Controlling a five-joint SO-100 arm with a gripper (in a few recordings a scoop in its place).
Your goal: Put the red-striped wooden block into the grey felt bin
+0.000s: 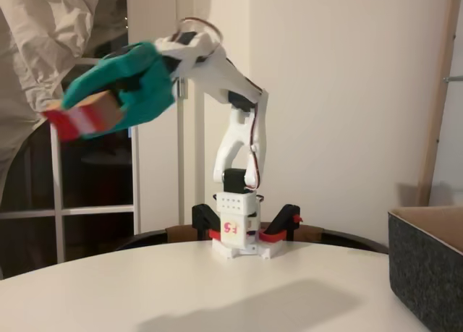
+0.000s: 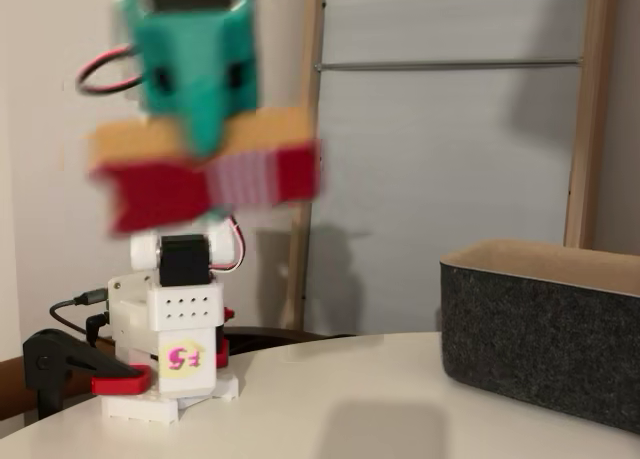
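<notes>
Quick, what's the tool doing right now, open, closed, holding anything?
Tool: closed on the red-striped wooden block, held up in the air, clear of the table.

Soft, warm indoor light; the end effector (image 1: pixel 108 104) is motion-blurred, a diffuse shadow beneath.

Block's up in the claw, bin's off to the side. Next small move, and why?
Probably swing the arm sideways toward the grey felt bin, keeping height. The claw is shut on the red-striped wooden block, high above the table. The bin sits at the right edge in both fixed views, well away from the block. Releasing now would likely drop it on the table.
</notes>
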